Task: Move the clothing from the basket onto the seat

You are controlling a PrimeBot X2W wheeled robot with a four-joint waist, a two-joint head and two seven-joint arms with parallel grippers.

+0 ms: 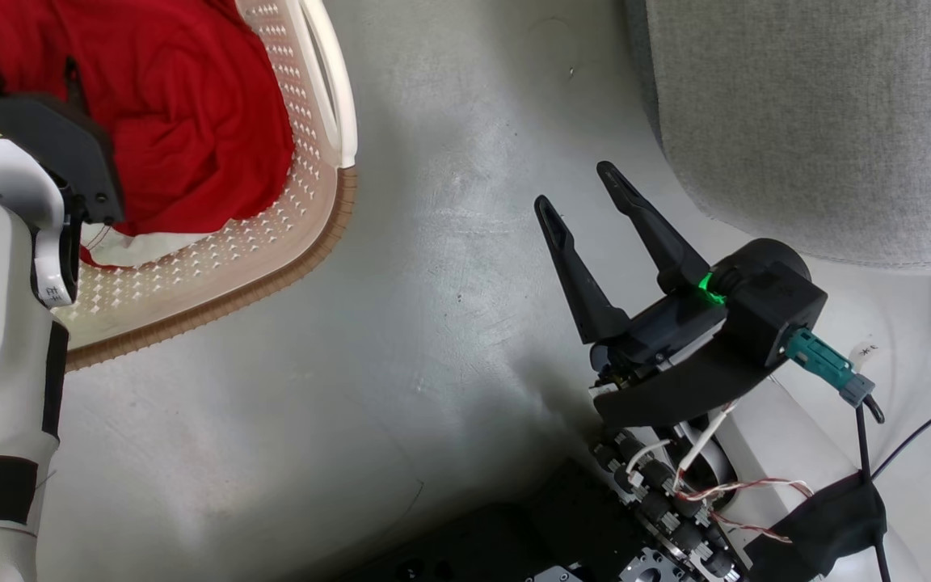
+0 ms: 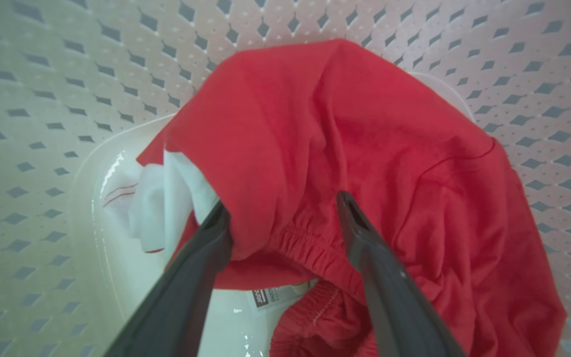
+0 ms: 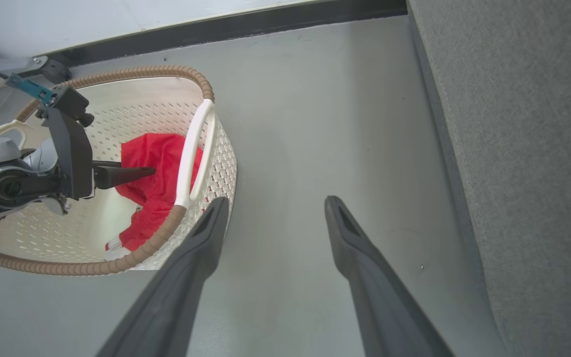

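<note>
The left gripper (image 2: 283, 201) is hanging deep inside the basket (image 2: 42, 74), its fingers standing wide apart and straddling a gathered fold of the red clothing (image 2: 325, 129), not clamped on it. The clothing is lying heaped on the basket's bottom, a white panel poking out at one side. The right gripper (image 1: 575, 185) is hovering over the grey floor (image 1: 433, 283) between the basket and the seat (image 1: 821, 121), fingers spread wide, holding nothing.

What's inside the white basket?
Red clothing with a white part, and the left gripper with open fingers on each side of a fold. The basket bottom beneath the clothing is covered.
</note>
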